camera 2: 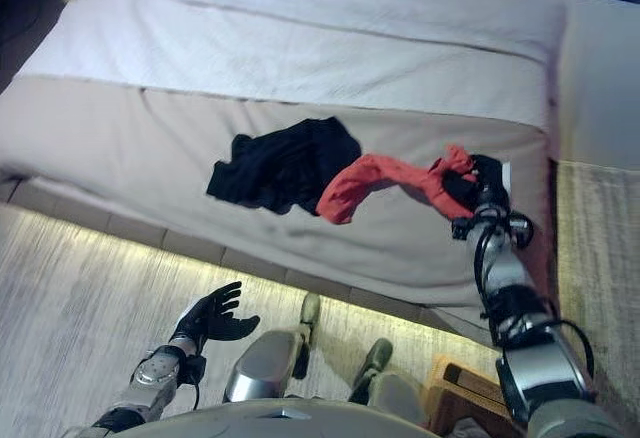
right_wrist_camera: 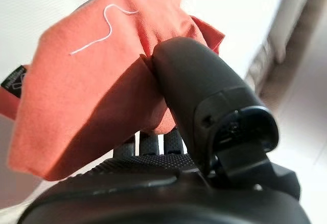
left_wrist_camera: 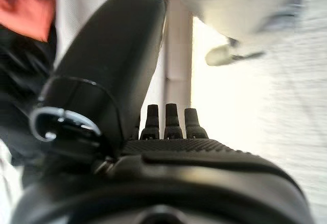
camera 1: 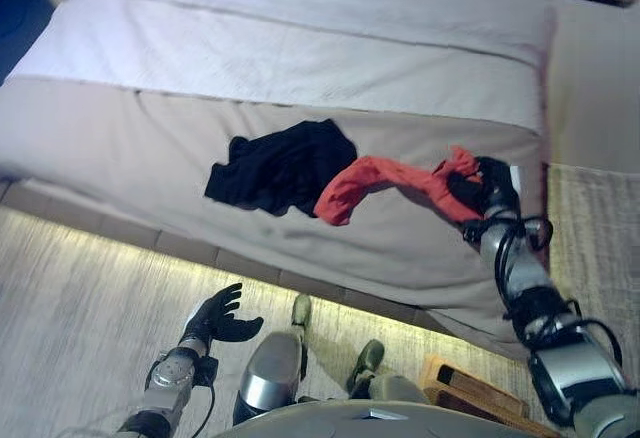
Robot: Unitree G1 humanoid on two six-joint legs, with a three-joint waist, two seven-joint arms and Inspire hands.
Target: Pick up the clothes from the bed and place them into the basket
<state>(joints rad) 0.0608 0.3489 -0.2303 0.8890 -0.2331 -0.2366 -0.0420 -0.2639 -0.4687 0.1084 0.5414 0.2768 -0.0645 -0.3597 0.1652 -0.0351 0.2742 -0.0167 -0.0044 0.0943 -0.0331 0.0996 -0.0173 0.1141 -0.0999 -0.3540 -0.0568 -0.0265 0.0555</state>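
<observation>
A red garment [camera 1: 385, 183] lies stretched across the beige cover of the bed [camera 1: 120, 138], its left end touching a black garment [camera 1: 285, 166] lying crumpled in the middle. My right hand [camera 1: 482, 190] is shut on the right end of the red garment; in the right wrist view the thumb [right_wrist_camera: 204, 96] presses the red cloth [right_wrist_camera: 92, 86] against the fingers. My left hand [camera 1: 220, 316] hangs open over the floor in front of the bed, holding nothing. A wooden basket [camera 1: 470, 398] stands on the floor at the lower right, partly hidden by my right arm.
The far half of the bed is covered with white bedding [camera 1: 300, 18]. A lit strip runs along the bed's base [camera 1: 150, 243]. A pale carpet [camera 1: 595, 248] lies right of the bed, with wood-look floor [camera 1: 70, 318] in front.
</observation>
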